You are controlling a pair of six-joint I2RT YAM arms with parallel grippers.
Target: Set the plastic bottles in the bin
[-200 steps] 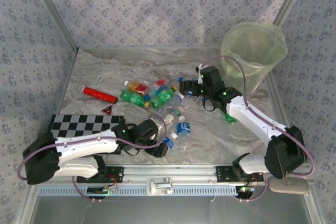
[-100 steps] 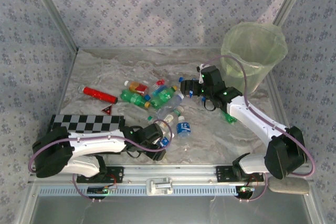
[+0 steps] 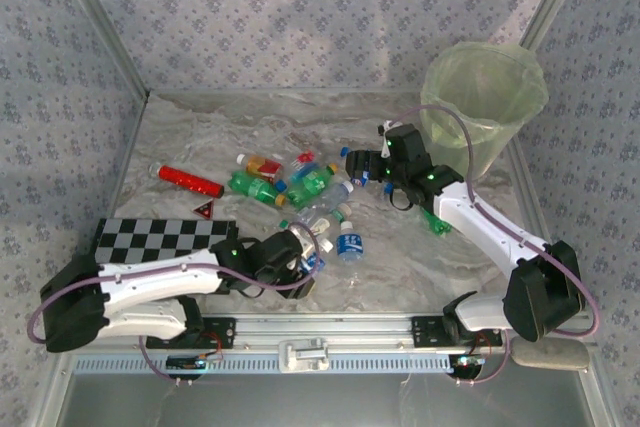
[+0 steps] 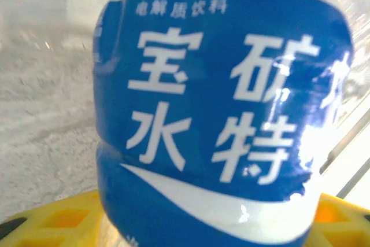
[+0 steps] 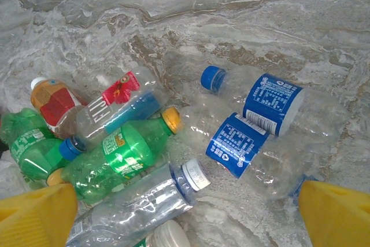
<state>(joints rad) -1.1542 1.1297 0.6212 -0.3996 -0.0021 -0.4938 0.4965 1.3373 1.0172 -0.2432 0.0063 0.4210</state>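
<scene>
My left gripper [image 3: 303,255] is near the table's front, shut on a clear plastic bottle with a blue label [image 4: 219,114]. The label sits right in front of the wrist camera, between the yellow fingers [image 4: 55,219]. My right gripper [image 3: 358,165] hangs open over a pile of plastic bottles [image 3: 300,182]. Its yellow fingertips [image 5: 37,215] stand wide apart. Below them lie two clear bottles with blue labels [image 5: 254,128], a green one [image 5: 115,157] and a clear one with a white cap [image 5: 144,198]. The bin [image 3: 483,107], lined with a pale green bag, stands at the back right.
A red bottle [image 3: 190,179] lies at the left. A small blue-labelled bottle [image 3: 349,243] lies on its side in the middle. A green bottle [image 3: 437,224] lies by the right arm. The black-and-white checkerboard [image 3: 165,235] covers the front left. Patterned walls enclose the table.
My left gripper has closed on the blue-labelled bottle and shifted slightly. The right gripper has stayed open over the pile, almost still.
</scene>
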